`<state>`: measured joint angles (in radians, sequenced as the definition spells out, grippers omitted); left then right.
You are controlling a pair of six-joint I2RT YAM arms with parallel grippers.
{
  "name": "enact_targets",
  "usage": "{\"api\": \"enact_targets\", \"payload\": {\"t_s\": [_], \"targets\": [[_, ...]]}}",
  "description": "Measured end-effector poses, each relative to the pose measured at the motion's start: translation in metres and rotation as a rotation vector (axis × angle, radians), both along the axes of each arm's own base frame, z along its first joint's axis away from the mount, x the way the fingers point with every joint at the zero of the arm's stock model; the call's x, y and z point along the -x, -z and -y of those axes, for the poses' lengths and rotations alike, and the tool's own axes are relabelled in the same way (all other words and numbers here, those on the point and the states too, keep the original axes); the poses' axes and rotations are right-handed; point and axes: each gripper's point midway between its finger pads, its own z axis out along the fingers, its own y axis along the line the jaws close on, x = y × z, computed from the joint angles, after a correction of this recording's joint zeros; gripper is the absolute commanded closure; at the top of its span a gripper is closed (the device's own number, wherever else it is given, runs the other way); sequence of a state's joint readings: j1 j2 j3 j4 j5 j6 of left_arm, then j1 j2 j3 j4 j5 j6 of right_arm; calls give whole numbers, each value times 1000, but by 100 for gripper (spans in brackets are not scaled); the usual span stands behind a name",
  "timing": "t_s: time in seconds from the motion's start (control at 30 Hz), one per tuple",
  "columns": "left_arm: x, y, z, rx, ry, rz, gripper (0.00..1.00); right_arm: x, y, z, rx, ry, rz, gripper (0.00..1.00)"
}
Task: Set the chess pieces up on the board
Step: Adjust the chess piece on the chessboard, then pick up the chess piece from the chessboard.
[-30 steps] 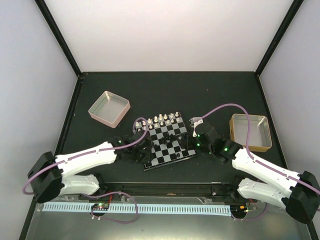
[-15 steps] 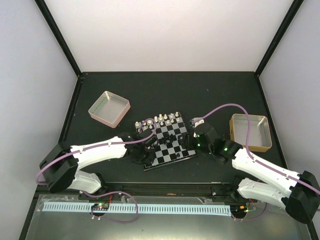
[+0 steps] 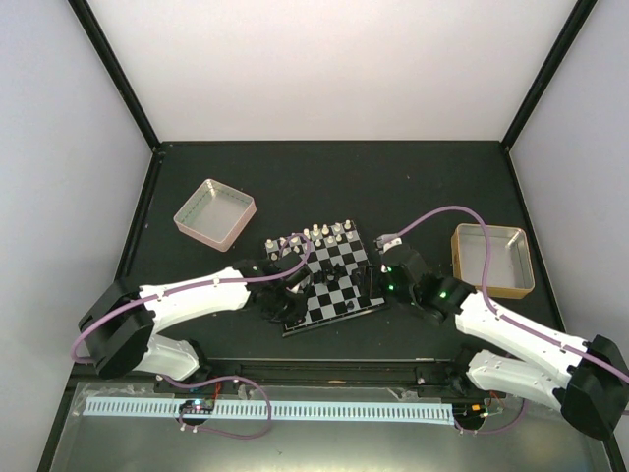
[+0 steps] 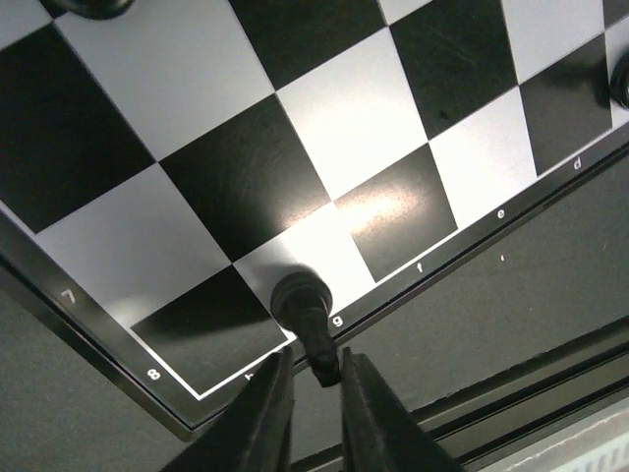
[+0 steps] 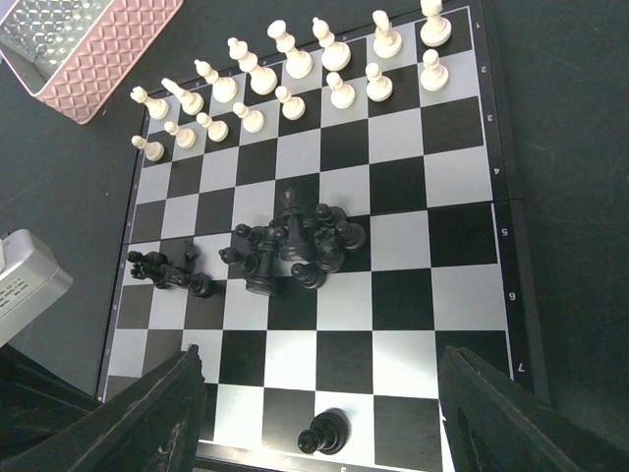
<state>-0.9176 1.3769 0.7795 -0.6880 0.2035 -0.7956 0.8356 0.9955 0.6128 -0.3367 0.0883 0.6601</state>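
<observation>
Two black men are on or near the back rank: one stands on c8 [image 5: 324,433], and a second black piece [image 4: 300,295] is base-down on the light g8 square by the near-left corner of the board [image 5: 457,236]. The left gripper [image 4: 315,362] has its fingers [image 4: 373,423] slightly open on either side of that piece's head. I read it as parted around the piece, already let go.

Change over the last second: the left arm swung in from beside the board's left edge to over that corner. Most of the swing came in the first half second, then only a small shift. The right arm barely moved. The right gripper [image 5: 316,374] hangs by the board's right edge, jaws spread wide, holding nothing.

My read is that this is the tail end of a placement. Next should be a straight lift. The piece is thin and the fingers sit close, so any sideways drag could tip it.

Rest of the board:
- White pieces [image 5: 288,98] fill the two far rows. One at the left end looks tilted, though I can't be sure.
- Black is mostly undone: a cluster [image 5: 290,246] mid-board, partly toppled, and a small heap [image 5: 167,270] lying near the left edge.

I'd call it roughly half done. On the right wrist cam g8 is hidden behind that gripper's own finger.
</observation>
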Motion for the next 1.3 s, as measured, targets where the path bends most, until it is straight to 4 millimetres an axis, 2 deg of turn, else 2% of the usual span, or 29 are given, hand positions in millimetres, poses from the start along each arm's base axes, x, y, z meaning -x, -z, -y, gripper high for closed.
{"api": "enact_targets", "payload": {"t_s": [0.23, 0.53, 0.63, 0.73, 0.8, 0.93, 0.97, 1.0, 1.07, 1.13, 1.3], "targets": [[1, 0, 1, 5, 12, -1, 63, 0, 5, 0, 13, 0, -12, 34], [-2, -4, 4, 25, 11, 13, 54, 1, 10, -2, 27, -14, -30, 34], [-11, -16, 4, 58, -10, 63, 53, 0, 16, -4, 65, -28, -55, 34], [-30, -42, 0, 120, -64, 163, 52, -2, 21, -7, 106, -38, -80, 36], [-48, -65, -7, 177, -119, 256, 51, -6, 24, -11, 137, -49, -95, 37], [-72, -94, -27, 249, -217, 408, 49, -11, 35, -17, 211, -72, -139, 41], [-77, -99, -33, 260, -241, 446, 46, -13, 39, -19, 229, -78, -150, 42], [-81, -103, -39, 270, -262, 485, 40, -14, 42, -21, 249, -83, -164, 43], [-86, -106, -50, 281, -293, 550, 32, -18, 50, -25, 293, -95, -193, 49], [-89, -106, -60, 292, -328, 605, 28, -23, 55, -31, 327, -107, -213, 57], [-93, -105, -76, 310, -382, 691, 26, -40, 59, -49, 371, -141, -226, 69]]}}
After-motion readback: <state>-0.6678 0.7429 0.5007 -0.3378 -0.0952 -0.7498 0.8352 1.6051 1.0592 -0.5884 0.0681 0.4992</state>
